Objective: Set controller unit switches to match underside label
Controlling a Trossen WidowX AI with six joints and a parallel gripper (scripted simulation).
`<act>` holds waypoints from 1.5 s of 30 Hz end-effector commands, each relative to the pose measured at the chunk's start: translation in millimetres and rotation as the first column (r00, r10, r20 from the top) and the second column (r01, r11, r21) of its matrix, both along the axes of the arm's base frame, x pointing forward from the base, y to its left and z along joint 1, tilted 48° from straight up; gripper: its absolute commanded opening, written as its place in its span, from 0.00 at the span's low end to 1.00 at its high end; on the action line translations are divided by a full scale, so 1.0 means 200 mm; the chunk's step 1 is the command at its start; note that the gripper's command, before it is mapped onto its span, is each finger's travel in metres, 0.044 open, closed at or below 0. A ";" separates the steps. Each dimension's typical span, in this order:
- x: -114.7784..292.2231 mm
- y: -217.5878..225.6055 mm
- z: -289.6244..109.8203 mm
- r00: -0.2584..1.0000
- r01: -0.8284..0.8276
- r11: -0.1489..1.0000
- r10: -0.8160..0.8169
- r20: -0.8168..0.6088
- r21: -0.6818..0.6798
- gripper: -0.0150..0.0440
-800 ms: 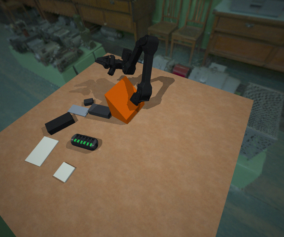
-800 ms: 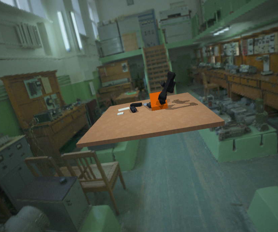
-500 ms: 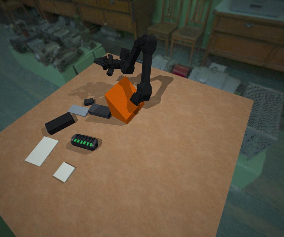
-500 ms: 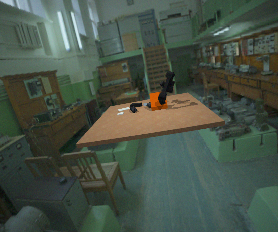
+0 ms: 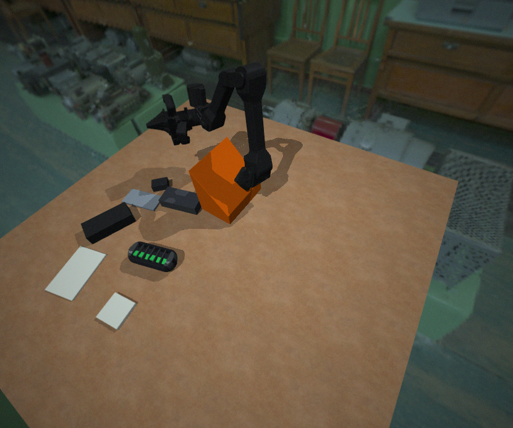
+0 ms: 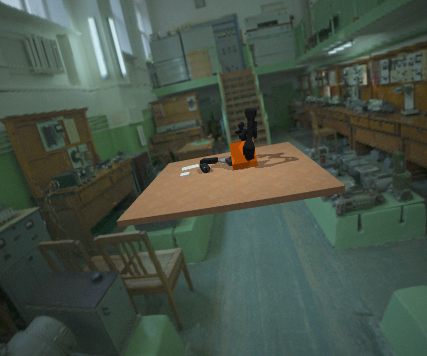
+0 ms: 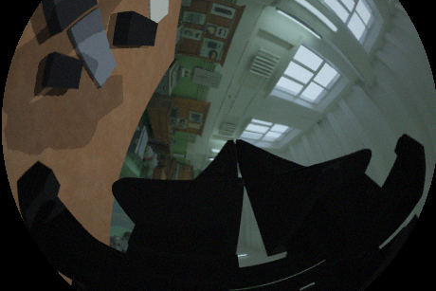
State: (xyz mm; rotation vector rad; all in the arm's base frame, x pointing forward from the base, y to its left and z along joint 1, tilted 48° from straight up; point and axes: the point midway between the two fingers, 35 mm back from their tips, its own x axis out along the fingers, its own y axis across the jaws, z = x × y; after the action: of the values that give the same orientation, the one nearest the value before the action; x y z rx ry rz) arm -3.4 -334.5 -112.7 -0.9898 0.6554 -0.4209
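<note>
The dark grey controller unit [image 5: 151, 255] [image 6: 204, 167] sits flat on its base on the bench's left half, its six rocker switches showing green ends in a row on top. My gripper [image 5: 149, 124] [image 7: 233, 145] hangs high in the air above the bench's far left part, well away from the unit, pointing sideways out past the edge. Its fingers are shut together with nothing between them. The label on the underside is hidden.
A large orange block [image 5: 220, 182] [image 6: 243, 156] stands at the arm's base. Near it lie a dark grey module [image 5: 180, 200], a light grey plate [image 5: 141, 198], a small black cube [image 5: 159, 184] and a long black block [image 5: 108, 222]. Two white cards [image 5: 76, 272] [image 5: 115, 310] lie near the left edge.
</note>
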 end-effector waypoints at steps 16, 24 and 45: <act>0.92 0.19 0.06 0.946 -0.144 0.155 -0.269 0.182 0.977 0.25; 1.17 0.40 0.13 0.939 -0.033 -0.333 -0.333 -0.085 0.942 0.25; 1.51 1.13 0.41 0.485 0.285 -0.949 0.019 -0.874 0.138 0.25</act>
State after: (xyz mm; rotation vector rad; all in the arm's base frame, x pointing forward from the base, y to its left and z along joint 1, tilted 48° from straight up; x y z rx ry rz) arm 282.2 -162.6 -56.8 1.6656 1.0315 -0.1302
